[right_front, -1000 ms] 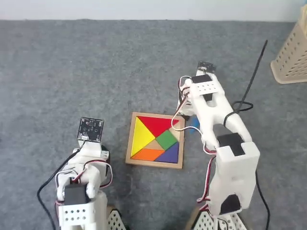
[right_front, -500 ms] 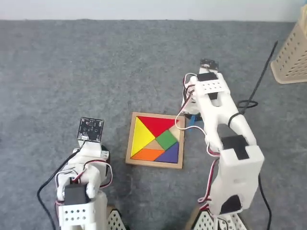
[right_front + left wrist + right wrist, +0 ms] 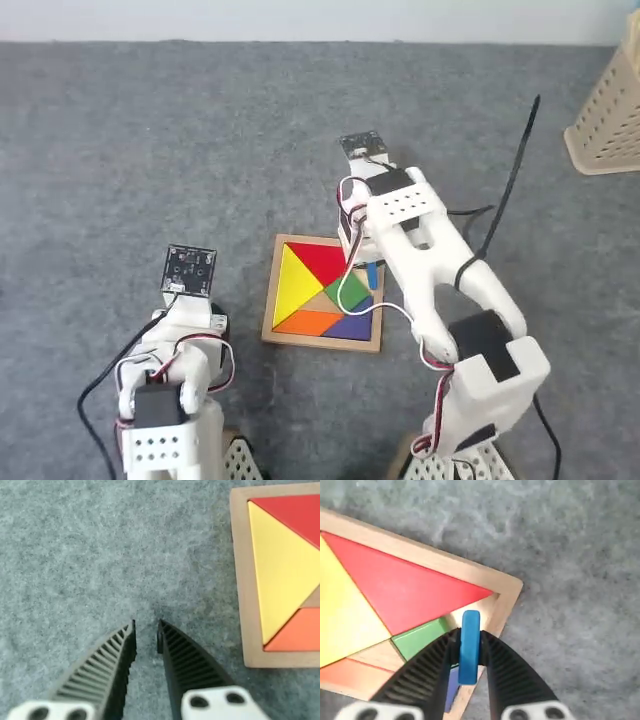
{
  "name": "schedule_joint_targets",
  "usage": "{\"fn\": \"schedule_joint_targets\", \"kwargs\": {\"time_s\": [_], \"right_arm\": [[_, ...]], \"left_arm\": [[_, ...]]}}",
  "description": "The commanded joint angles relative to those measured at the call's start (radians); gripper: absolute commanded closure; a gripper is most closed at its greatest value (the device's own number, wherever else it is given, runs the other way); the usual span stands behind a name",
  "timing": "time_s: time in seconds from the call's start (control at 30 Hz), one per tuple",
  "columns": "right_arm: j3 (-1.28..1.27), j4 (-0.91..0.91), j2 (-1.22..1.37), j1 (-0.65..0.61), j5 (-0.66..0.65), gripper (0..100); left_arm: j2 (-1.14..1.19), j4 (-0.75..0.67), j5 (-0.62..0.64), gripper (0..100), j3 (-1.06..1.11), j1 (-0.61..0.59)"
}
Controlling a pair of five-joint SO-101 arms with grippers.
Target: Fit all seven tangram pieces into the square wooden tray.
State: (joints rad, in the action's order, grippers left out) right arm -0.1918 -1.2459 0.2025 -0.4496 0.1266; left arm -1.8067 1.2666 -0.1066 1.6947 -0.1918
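right wrist view: hand (image 3: 469, 634) clamps blue piece (image 3: 469, 652) above tray (image 3: 508, 596)

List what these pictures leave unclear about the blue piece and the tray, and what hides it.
1. Outline of the blue piece: the right wrist view shows it edge-on in the right gripper, and the arm overlaps it in the high view.
2. Free slot of the tray: hidden under the right gripper and the blue piece in the right wrist view.
3. Most of the tray: cut off by the left wrist view's edge.
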Motion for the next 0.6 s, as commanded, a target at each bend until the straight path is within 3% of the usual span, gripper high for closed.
{"fn": "schedule_joint_targets", "kwargs": {"time_s": [0.0, 0.3, 0.57], "right_arm": [[-0.002, 0.004, -0.079, -0.008, -0.005, 98.9], [-0.008, 0.039, -0.077, 0.018, -0.012, 98.7], [-0.008, 0.031, -0.079, 0.018, -0.009, 82.9]], "left_arm": [[-0.021, 0.000, 0.008, 93, -0.008, 0.002], [-0.021, 0.000, 0.008, 93, -0.008, 0.002], [-0.021, 0.000, 0.008, 93, -0.008, 0.002]]}}
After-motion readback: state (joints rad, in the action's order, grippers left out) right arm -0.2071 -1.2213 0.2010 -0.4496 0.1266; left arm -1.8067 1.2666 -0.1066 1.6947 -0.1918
